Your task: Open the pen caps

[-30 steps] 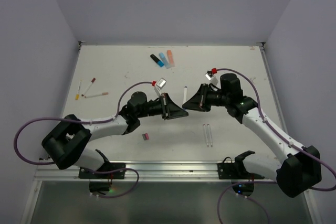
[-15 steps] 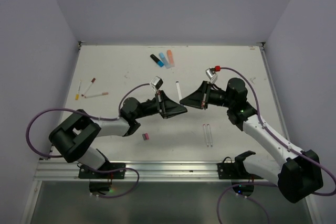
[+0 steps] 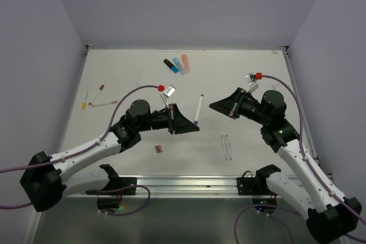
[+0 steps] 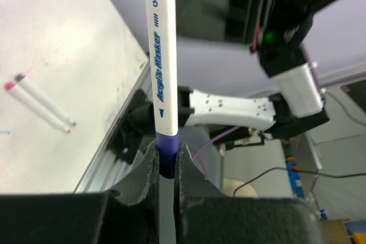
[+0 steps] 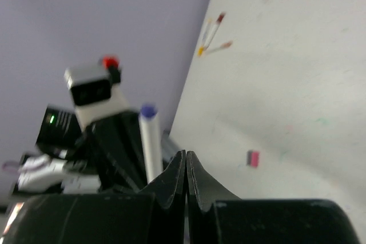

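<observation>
Top external view: left gripper clamps a white acrylic marker clear of the surface. This presents what looks like its purple cap to the nearby right gripper, which is closed and apparently empty.

Left arm, right arm: white shells, black joints; purple cables; red plugs; left gripper, right gripper black wedges.
</observation>
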Robot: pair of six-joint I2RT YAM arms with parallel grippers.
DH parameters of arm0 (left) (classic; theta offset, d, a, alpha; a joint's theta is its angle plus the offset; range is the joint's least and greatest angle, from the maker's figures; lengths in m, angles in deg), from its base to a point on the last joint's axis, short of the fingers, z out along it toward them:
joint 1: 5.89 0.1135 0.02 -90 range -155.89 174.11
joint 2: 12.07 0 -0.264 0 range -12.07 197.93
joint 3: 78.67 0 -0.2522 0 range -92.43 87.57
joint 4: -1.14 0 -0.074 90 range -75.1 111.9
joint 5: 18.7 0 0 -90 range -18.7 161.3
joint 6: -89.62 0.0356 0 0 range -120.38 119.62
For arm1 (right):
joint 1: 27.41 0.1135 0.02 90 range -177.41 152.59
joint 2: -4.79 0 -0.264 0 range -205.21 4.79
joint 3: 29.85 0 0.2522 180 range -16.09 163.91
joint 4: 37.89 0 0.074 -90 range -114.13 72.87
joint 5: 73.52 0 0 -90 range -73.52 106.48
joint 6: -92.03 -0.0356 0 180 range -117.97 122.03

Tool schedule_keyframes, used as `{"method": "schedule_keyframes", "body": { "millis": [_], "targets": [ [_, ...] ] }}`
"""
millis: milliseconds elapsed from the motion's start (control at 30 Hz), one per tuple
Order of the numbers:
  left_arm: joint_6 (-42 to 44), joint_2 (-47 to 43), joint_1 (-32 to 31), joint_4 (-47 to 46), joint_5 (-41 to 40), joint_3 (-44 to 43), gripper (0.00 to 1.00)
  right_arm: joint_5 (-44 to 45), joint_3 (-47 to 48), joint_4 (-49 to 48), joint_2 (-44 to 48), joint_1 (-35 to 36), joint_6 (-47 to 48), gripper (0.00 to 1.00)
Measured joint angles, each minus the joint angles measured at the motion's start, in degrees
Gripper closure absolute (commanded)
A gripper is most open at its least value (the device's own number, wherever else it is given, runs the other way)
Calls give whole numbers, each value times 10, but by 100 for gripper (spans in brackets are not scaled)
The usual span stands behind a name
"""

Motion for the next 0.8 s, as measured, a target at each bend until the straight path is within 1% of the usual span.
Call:
{"method": "schedule_keyframes", "body": {
  "millis": [67,167,300,333,367,400,467,500,567,600,800],
  "targets": [
    [18,-30,-2,38,6,17,100,50,3,22,7,-30,13,100],
    [27,-45,-5,48,20,42,100,105,4,51,3,-54,22,100],
    [30,-48,-5,56,35,65,100,99,3,51,-18,-57,26,100],
    [30,-48,-5,56,38,65,100,85,2,38,-26,-57,25,94],
    [30,-48,-5,54,41,65,100,64,2,24,-36,-57,24,84],
    [30,-48,-5,53,44,65,100,50,2,14,-44,-57,22,65],
    [30,-43,-5,52,47,65,100,23,-1,0,-51,-56,24,60],
    [30,-40,-5,52,47,65,100,18,-1,1,-49,-56,25,55],
    [29,-26,-5,53,48,61,100,-2,-1,-5,-43,-56,26,52],
    [29,-17,-5,54,49,57,100,-12,-1,-11,-42,-56,25,48],
    [28,44,-5,54,54,6,100,-52,-1,-24,-45,-40,24,47]
  ]
}}
